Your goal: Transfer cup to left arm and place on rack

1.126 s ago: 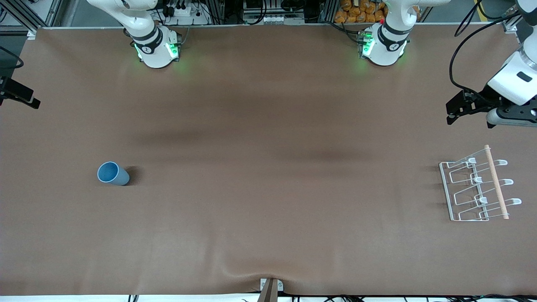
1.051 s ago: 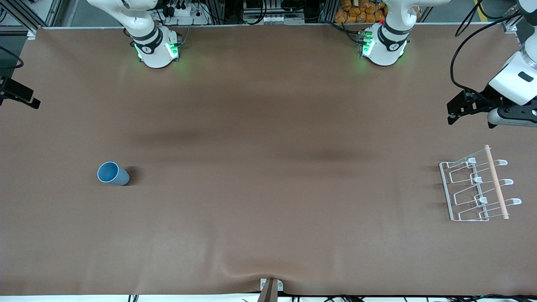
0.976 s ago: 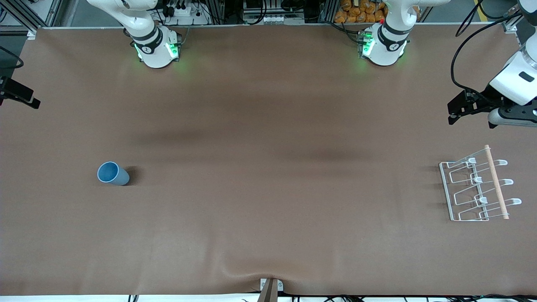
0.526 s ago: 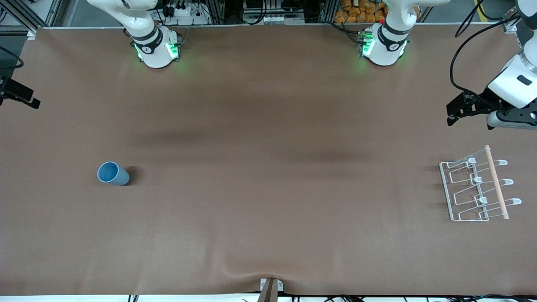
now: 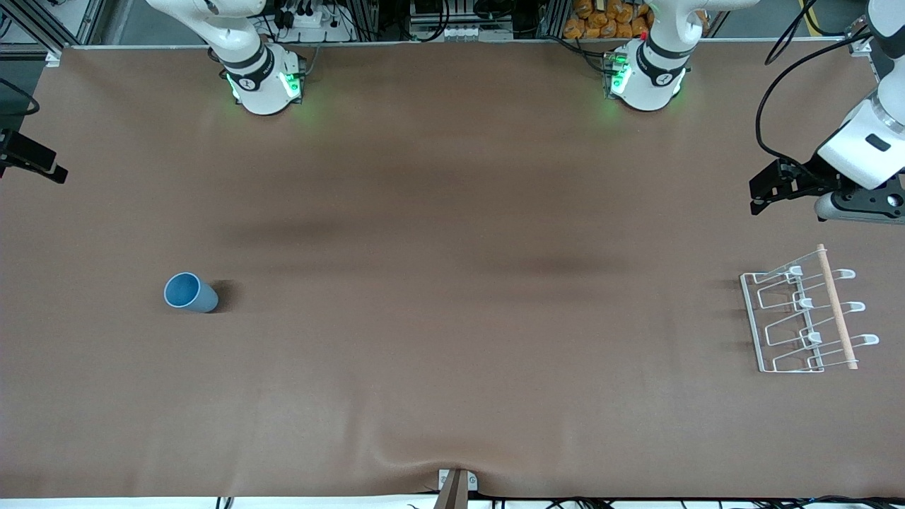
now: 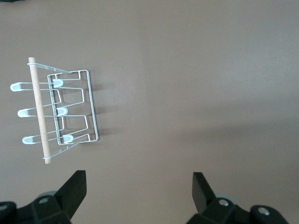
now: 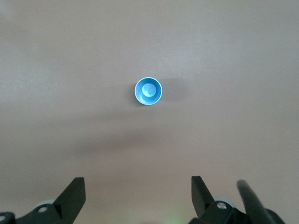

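Front view, cup: the small light-blue plastic handleless cup (image 5: 190, 293) stands upright on the brown table (image 5: 452, 318) toward the right arm's end, mouth up, nothing touching it.
Right wrist view, cup: seen from straight above (image 7: 148, 91), its paler blue inside showing.
Right gripper (image 7: 138, 198): high over the table with the cup below it, black fingers spread wide, holding nothing.
Rack: the small white wire rack (image 5: 806, 319) with looped prongs and a light wooden dowel (image 5: 837, 305) along one side sits toward the left arm's end, well apart from the cup.
Left gripper (image 5: 761, 192): up in the air at that same end, fingers (image 6: 74, 190) wide apart and empty, the rack (image 6: 56, 109) in its wrist view.
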Robot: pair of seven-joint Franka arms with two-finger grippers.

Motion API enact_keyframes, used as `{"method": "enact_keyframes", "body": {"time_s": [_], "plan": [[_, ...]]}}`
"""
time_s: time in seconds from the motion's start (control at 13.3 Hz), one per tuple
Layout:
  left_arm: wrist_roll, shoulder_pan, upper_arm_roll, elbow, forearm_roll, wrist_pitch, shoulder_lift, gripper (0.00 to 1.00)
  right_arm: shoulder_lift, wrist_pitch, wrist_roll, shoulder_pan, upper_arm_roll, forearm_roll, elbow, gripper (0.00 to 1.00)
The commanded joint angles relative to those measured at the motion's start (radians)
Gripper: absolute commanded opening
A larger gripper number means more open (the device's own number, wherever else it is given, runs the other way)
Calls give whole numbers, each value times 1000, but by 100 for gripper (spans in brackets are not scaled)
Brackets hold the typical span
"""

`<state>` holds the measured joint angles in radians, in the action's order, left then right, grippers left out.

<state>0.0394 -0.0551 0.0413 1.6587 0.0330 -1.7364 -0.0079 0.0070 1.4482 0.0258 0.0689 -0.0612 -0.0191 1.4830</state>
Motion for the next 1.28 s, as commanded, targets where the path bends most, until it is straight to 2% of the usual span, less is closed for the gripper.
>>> {"method": "enact_keyframes", "body": {"time_s": [0.0,0.6,1.2], "plan": [[11,4,3,-25,-12,21,12,100,16,-3,-9,6,8,-1,-15,100],[16,6,3,-23,-12,21,25,100,53,-2,5,14,8,-4,-12,100],[19,9,2,-25,-16,21,25,100,217,29,29,40,6,10,25,100]]}}
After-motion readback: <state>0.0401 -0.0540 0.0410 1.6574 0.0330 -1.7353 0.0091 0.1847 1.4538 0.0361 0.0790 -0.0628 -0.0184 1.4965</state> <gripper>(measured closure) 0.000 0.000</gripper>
